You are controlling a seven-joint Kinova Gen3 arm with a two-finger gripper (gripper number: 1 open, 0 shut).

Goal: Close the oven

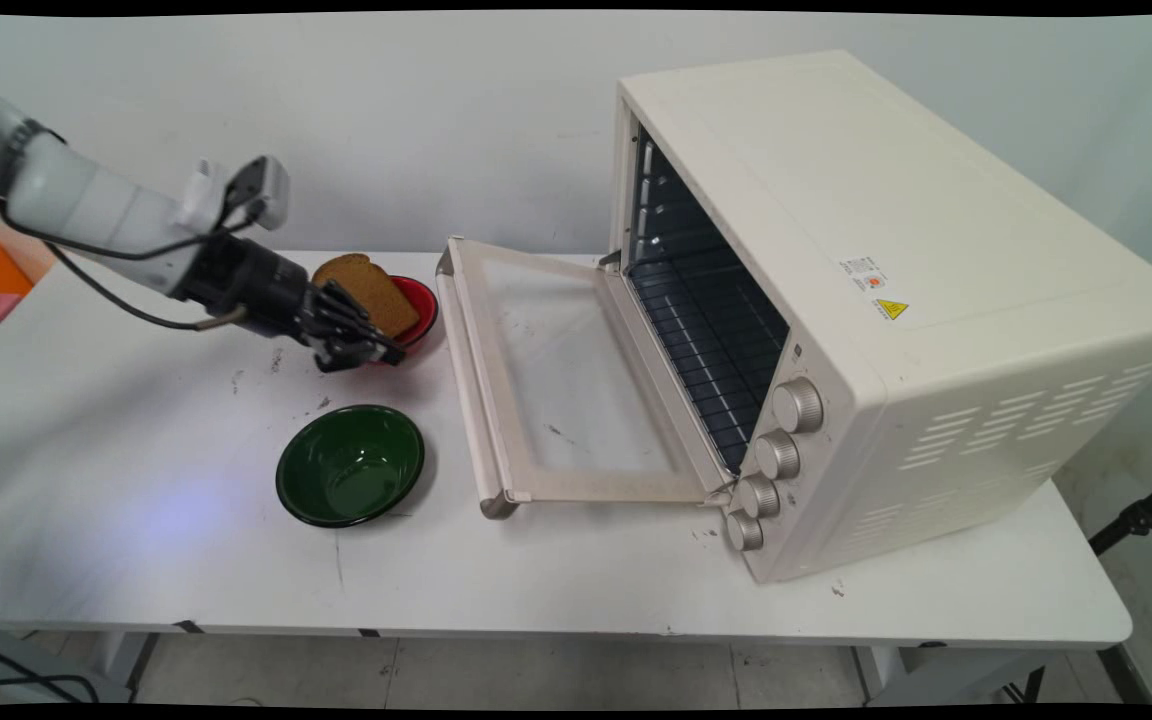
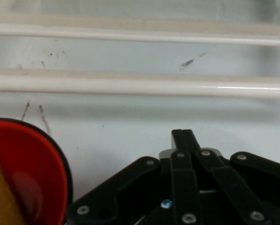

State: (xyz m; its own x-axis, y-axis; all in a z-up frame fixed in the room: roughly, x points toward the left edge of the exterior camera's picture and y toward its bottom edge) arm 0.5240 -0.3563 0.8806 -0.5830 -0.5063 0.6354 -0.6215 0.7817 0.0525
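Observation:
My gripper (image 1: 388,353) hangs low over the table, just in front of a red bowl (image 1: 425,300) that holds a slice of brown bread (image 1: 368,287). In the hand view its fingers (image 2: 182,137) are pressed together with nothing between them, so it is shut and empty. The red bowl (image 2: 36,157) lies at the left of that view, and an edge of the bread (image 2: 0,199) shows in the corner. Beyond the fingertips runs the handle bar (image 2: 130,85) of the open oven door.
A cream toaster oven (image 1: 886,300) fills the right half of the table, with its glass door (image 1: 561,375) folded down flat toward the bowls. An empty green bowl (image 1: 349,466) stands nearer the front edge, left of the door.

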